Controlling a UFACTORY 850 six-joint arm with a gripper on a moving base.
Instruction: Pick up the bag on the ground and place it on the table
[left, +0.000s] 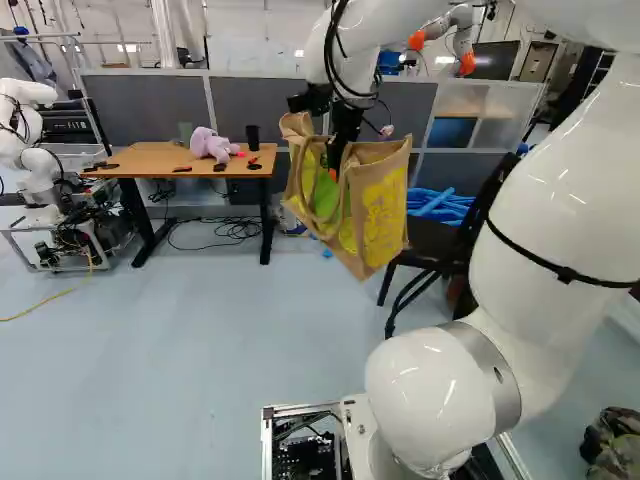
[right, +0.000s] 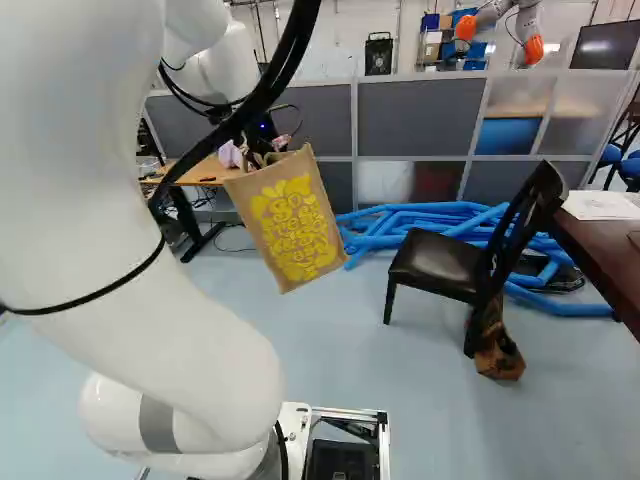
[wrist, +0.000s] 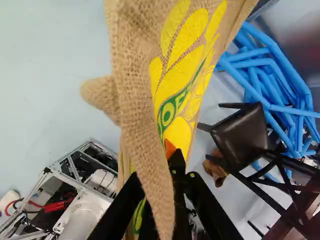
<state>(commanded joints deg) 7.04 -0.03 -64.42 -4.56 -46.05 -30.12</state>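
The black two-fingered gripper with orange pads (left: 334, 168) is closed on the upper part of a tan burlap bag with yellow and green print (left: 380, 225), pinching the coarse cloth between its fingers. The bag hangs tilted in the air, clear of the floor, with one lower corner pointing down. In the left base view it is right of the orange-brown wooden table with black legs (left: 150, 157) and nearer than it, so it is off the tabletop. In the wrist view a fold of the cloth runs over the fingers and hides part of them, and the printed side spreads out ahead.

On the wooden table sit a pale purple plush toy (left: 207, 143), a black cup (left: 252, 137) just beside it and a few small dark items; dark cables (left: 235, 230) lie on the floor by its legs. A black chair with a glossy seat (right: 440, 264) stands in the right base view, right of the bag, with a crumpled brown thing (right: 500, 352) at its legs. Bright blue tubes (right: 375, 235) lie heaped behind the chair, before a grey panelled partition (right: 410, 120). At the right of that view is a dark reddish-brown table (right: 610, 265) with white paper (right: 602, 205) on it. At the left edge of the left base view stands another robot (left: 38, 180), white-armed, on a metal frame
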